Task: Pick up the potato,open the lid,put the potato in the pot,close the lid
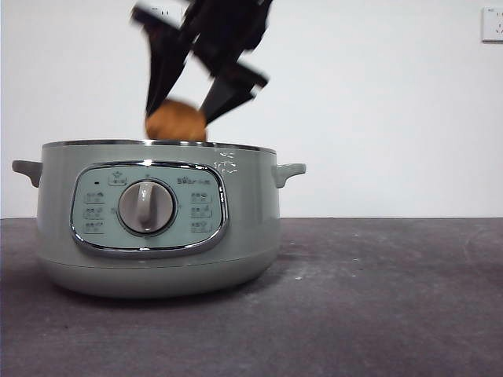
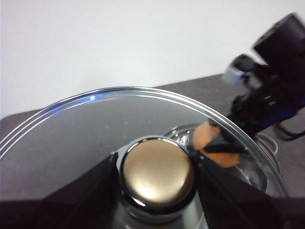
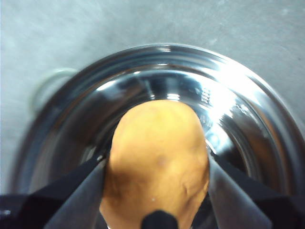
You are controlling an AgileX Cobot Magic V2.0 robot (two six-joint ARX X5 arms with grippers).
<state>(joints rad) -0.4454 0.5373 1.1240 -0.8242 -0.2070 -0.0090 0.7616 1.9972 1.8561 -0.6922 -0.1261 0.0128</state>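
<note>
The pale green pot [image 1: 157, 220] stands at the left with no lid on it. My right gripper [image 1: 179, 110] is shut on the orange-brown potato [image 1: 176, 122] and holds it just above the pot's rim. In the right wrist view the potato [image 3: 157, 162] hangs over the shiny steel inside of the pot [image 3: 248, 119]. My left gripper [image 2: 157, 171] is shut on the chrome-topped knob [image 2: 156, 172] of the glass lid [image 2: 86, 129] and holds it off the pot; through the glass I see the potato [image 2: 212, 140] and the right gripper [image 2: 267, 95]. The lid and the left gripper are out of the front view.
The pot's front panel with a round dial [image 1: 147, 207] faces the camera, with small side handles [image 1: 289, 171]. The dark table [image 1: 377, 298] stretches to the right of the pot. A white wall with a socket [image 1: 493, 23] stands behind.
</note>
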